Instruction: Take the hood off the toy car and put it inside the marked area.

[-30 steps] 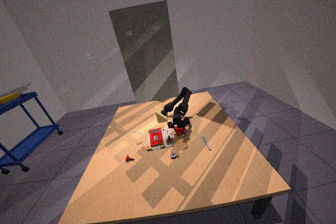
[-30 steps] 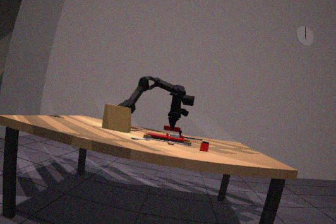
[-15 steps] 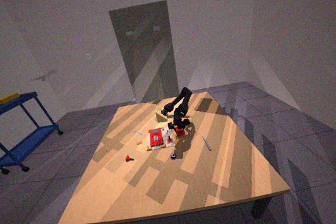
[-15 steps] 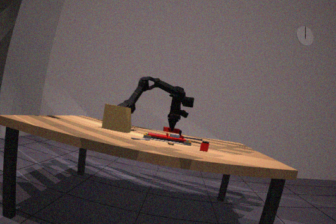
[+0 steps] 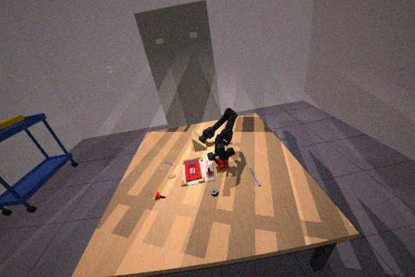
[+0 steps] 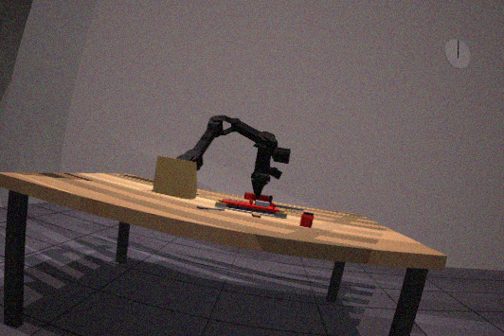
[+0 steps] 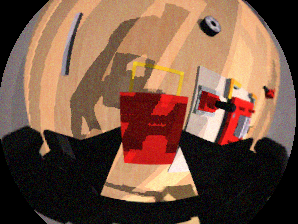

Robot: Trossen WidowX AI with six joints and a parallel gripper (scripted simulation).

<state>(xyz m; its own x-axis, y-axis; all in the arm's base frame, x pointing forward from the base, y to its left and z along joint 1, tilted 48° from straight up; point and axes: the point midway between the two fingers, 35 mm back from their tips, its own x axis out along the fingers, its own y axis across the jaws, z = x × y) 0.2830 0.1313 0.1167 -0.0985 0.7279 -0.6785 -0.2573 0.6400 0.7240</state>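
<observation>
We have our gripper (image 5: 221, 158) (image 6: 258, 195) (image 7: 150, 131) clamped on the red hood (image 5: 223, 164) (image 6: 252, 196) (image 7: 153, 131), one finger on each side of it, off the toy car (image 5: 193, 170) (image 6: 251, 205) (image 7: 237, 120) and beside the car's engine-bay end. In our wrist view the hood covers part of the yellow outline (image 7: 158, 67) that marks an area on the table (image 5: 218, 238) (image 6: 227, 222) (image 7: 150, 30); we cannot tell whether the hood touches the wood. As for containers, the car's uncovered front has a light-framed recess (image 7: 204, 99) with a red part in it, and a black piece reaches across its edge. The blue cart (image 5: 36, 166) bears a yellow thing (image 5: 11, 122) on its top shelf. A tan block (image 6: 175, 177) stands near the arm's base, and a dark wheel (image 5: 214, 192) (image 7: 210, 25) lies on the table, apart from the car.
</observation>
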